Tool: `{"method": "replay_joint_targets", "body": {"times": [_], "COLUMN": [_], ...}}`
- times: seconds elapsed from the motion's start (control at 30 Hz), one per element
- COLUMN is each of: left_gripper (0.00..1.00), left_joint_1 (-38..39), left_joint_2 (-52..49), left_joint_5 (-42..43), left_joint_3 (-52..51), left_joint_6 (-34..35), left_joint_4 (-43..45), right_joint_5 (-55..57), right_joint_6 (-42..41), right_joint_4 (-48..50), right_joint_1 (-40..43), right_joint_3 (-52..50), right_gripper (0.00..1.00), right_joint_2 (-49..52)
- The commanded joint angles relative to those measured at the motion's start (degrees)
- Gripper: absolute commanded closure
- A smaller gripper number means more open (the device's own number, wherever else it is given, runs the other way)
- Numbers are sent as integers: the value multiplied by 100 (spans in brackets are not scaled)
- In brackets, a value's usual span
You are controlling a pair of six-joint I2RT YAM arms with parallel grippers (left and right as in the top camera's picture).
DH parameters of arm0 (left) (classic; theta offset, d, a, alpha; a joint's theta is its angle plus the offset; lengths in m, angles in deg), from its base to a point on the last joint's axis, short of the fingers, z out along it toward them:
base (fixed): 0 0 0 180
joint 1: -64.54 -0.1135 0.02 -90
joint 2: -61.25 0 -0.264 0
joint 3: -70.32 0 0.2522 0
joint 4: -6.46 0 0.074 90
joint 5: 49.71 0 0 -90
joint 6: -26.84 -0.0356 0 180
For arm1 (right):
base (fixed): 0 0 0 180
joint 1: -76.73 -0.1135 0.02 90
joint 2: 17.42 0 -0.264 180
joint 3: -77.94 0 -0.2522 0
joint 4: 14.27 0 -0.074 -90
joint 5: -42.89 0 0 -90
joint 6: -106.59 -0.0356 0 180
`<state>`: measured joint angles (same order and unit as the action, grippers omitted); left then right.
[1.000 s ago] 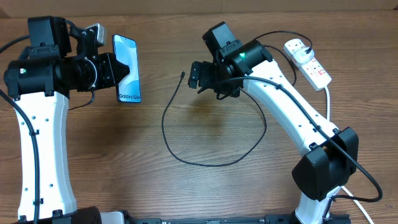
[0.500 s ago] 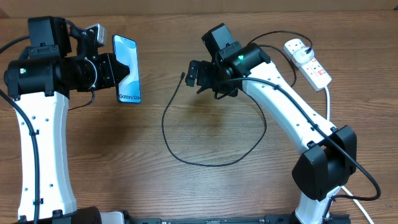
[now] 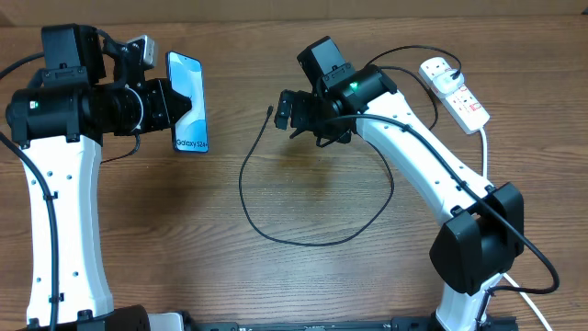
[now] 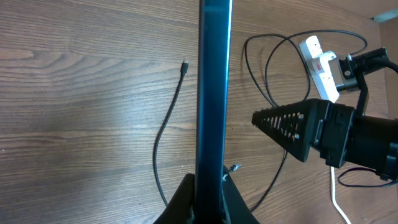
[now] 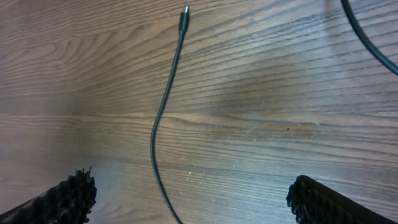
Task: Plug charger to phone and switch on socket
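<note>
My left gripper (image 3: 175, 103) is shut on the phone (image 3: 187, 99), holding it on edge above the table's far left; in the left wrist view the phone (image 4: 213, 93) shows as a thin teal bar between my fingers (image 4: 211, 186). The charger cable (image 3: 276, 234) loops across the table's middle, its connector tip (image 3: 269, 110) lying free. My right gripper (image 3: 292, 112) is open and empty, hovering just right of the tip. In the right wrist view the tip (image 5: 184, 14) and cable (image 5: 158, 118) lie between my spread fingers (image 5: 189, 199). The socket (image 3: 455, 92) lies far right with the white plug in it.
The socket's thick white lead (image 3: 484, 147) runs down the right side past the right arm's base. The socket also shows in the left wrist view (image 4: 322, 68). Bare wooden tabletop (image 3: 184, 230) surrounds the cable loop.
My right gripper has shifted slightly left towards the connector tip. The left arm and the phone have not moved.
</note>
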<state>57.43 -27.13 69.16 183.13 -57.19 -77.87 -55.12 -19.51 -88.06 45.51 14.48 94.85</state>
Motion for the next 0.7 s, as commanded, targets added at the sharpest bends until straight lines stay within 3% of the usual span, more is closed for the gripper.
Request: {"method": "replay_joint_targets", "body": {"times": [0.0,0.67], "left_gripper": [96,96], "left_joint_1": [52,350], "left_joint_2": [63,63], "left_joint_5": [190,157], "left_joint_3": [74,74], "left_joint_6": [-92,-179], "left_joint_4": [20,-4], "right_joint_5": [269,358], "right_joint_6": [-129,-138], "right_joint_4": [13,37], "right_joint_1": [-26,-22], "right_joint_3": [-20,-20], "right_gripper": [0,0], "right_joint_2": [122,188]}}
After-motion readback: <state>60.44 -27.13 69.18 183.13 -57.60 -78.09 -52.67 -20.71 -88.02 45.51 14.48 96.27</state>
